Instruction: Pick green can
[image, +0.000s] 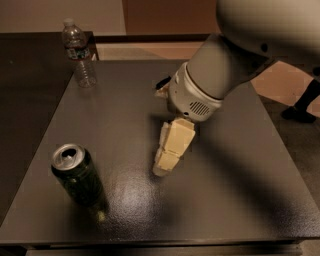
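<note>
The gripper (163, 167) hangs over the middle of the table (120, 105), pointing down and a little to the left, its tip close above the dark surface. It holds nothing, and whether it is apart or together cannot be told from this angle. The arm (225, 60) reaches in from the far right. The can (79, 175) stands upright near the table's near left corner, silver top showing, well apart from the gripper and to its left. A bottle (79, 52) stands upright at the far left corner. A small dark object (163, 81) peeks out behind the arm, mostly hidden.
</note>
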